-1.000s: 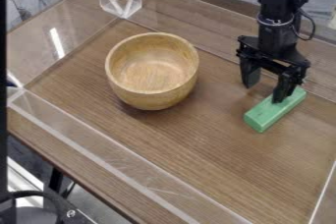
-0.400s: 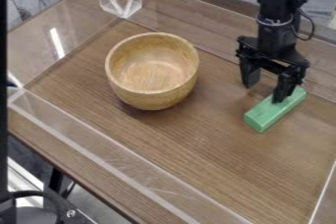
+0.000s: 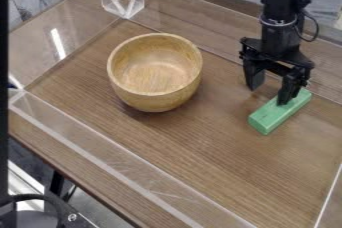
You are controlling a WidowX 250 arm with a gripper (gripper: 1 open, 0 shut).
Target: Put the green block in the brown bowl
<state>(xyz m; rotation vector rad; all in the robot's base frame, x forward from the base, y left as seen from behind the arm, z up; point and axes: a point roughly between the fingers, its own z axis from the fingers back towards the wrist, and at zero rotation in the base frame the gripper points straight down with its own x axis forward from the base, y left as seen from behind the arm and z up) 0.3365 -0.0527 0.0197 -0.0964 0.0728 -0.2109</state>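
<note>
The gripper (image 3: 269, 87) is at the far end of the green block (image 3: 279, 111), and its two fingers stand apart. One finger reaches over the block's far end; the other is beside it, on the side toward the bowl. I do not see the block clamped between them. The block lies flat on the wooden table (image 3: 163, 164), and most of its length comes out from under the gripper, toward me. The brown bowl (image 3: 155, 73) is well apart from the gripper, across the bare wood, and upright.

I think the block is light and stiff, perhaps of wood or plastic, so it should not bend or break. Its faces look flat and smooth, so a weak hold could let it turn. I would take it near the middle, across the narrow width, with one finger at each long side. If it is taken only by the far end, the free end may hang down or swing.
</note>
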